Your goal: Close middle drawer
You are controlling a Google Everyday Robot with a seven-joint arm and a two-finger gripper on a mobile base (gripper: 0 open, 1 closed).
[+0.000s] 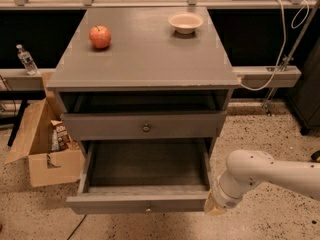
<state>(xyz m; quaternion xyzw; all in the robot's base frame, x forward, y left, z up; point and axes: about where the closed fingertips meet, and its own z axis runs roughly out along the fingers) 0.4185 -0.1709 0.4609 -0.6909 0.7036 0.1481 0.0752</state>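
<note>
Well, the middle drawer [125,203] hangs pulled far out of the cabinet [145,54]; the gripper [216,207] seems to press its front's right end, spread or closed I cannot tell.

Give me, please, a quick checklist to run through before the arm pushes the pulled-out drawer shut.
1. Middle drawer open, ready to push: ok.
2. Nothing sticking up from inside it: ok.
3. Gripper at the front's right end, far from the central knob: not ok, a push there may skew the drawer.
4. Gripper touching the front: cannot tell.
5. Cardboard box left of the drawer's path: ok.
</note>
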